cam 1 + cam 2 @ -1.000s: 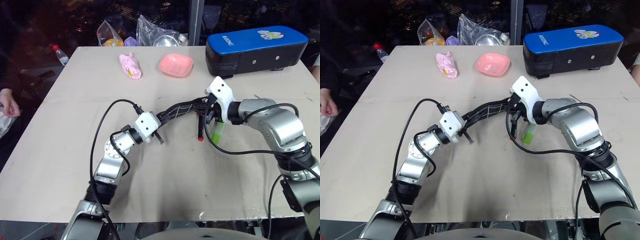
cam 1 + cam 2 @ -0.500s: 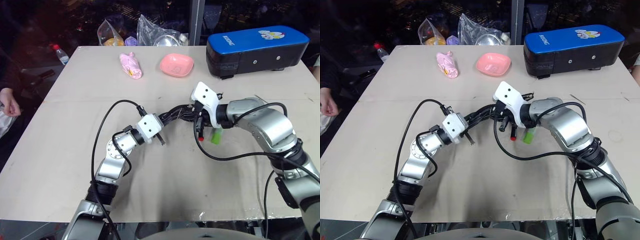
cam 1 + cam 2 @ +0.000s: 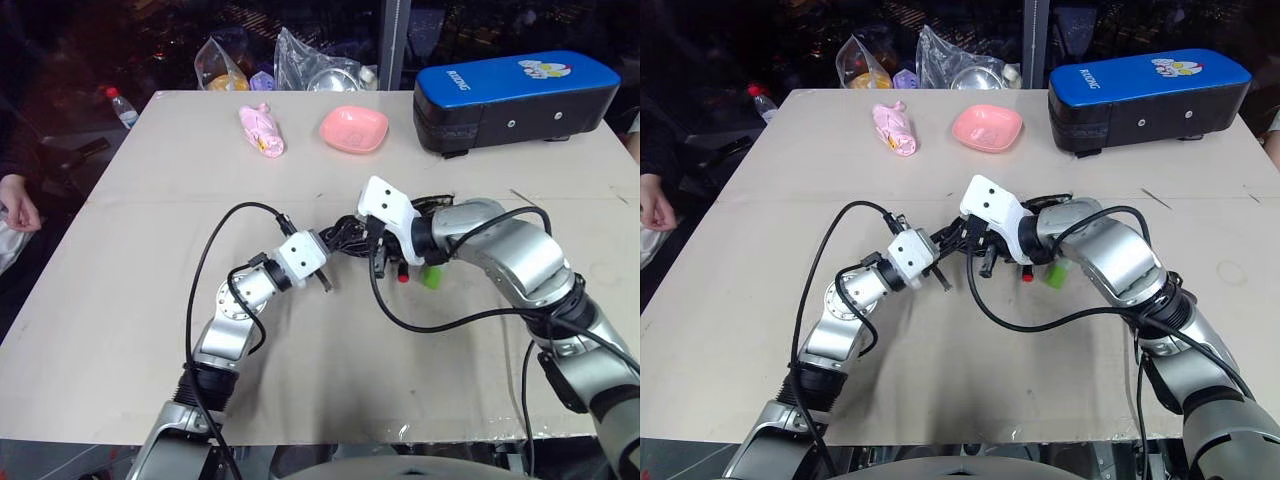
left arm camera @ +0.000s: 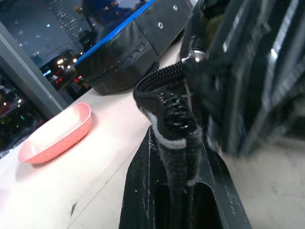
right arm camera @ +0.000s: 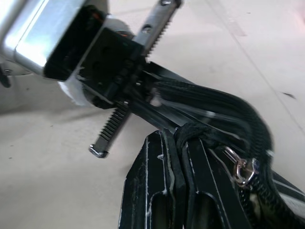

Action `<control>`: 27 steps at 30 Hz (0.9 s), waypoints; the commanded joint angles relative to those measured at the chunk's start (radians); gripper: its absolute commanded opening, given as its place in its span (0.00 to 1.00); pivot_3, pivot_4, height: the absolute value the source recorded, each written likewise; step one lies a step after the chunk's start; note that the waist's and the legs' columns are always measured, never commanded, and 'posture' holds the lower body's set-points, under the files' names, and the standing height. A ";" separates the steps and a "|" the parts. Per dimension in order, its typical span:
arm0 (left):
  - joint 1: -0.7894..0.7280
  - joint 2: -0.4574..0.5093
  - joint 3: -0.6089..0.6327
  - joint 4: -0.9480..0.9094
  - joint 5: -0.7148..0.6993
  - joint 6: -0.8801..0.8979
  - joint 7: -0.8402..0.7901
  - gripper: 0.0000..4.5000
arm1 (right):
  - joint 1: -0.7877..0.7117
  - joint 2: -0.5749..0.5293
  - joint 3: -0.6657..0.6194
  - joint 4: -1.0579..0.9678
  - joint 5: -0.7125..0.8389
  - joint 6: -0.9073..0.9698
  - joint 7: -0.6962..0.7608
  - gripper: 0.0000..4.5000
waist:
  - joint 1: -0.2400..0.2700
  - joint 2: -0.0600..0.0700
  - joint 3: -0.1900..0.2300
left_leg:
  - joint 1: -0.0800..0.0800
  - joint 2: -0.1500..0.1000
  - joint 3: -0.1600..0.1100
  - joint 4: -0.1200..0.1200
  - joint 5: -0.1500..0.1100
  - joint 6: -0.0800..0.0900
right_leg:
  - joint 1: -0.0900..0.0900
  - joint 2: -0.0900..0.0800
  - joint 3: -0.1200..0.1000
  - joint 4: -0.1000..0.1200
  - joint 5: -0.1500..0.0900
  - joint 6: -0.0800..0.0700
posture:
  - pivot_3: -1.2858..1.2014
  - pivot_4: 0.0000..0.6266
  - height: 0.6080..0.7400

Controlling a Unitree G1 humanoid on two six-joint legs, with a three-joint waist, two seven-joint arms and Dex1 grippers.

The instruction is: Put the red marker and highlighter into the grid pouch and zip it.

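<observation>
A beige surface (image 3: pixel 120 300) carries everything, with dark surroundings behind it.

At its middle the left tool (image 3: pixel 327 247) is clamped tight on one end of the grid pouch (image 4: pixel 174 119); the left wrist view shows the black fabric edge with its zipper teeth pinched between the two black fingers (image 4: pixel 138 191). The right tool (image 3: pixel 980 245) sits just beside it, its fingers pressed together on the pouch's edge, a small metal zipper pull (image 5: pixel 242 169) hanging next to them in the right wrist view. The pouch is bunched up between the two tools and lifted at those ends.

Just beyond the right tool, partly hidden under the right arm, the red marker (image 3: pixel 401 273) and the light-green highlighter (image 3: pixel 432 276) lie side by side on the surface, outside the pouch.

Farther back stand a pink dish (image 3: pixel 352 129), a crumpled pink bag (image 3: pixel 260 131) to its left, and a large black case with a blue top (image 3: pixel 512 95) at the far right. Clear plastic bags (image 3: pixel 300 68) sit at the far edge, a small bottle (image 3: pixel 118 108) at the far left corner. A person's hand (image 3: pixel 18 205) shows at the left side.
</observation>
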 commanded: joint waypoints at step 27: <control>-0.017 0.073 -0.062 0.021 0.041 -0.155 -0.094 0.00 | -0.095 -0.102 0.081 -0.023 -0.072 -0.171 0.244 0.01 | 0.000 0.000 0.000 | -0.007 0.000 -0.001 0.001 0.000 0.000 | -0.005 0.001 -0.001 -0.002 0.001 0.000 | 0.52 0.24 0.89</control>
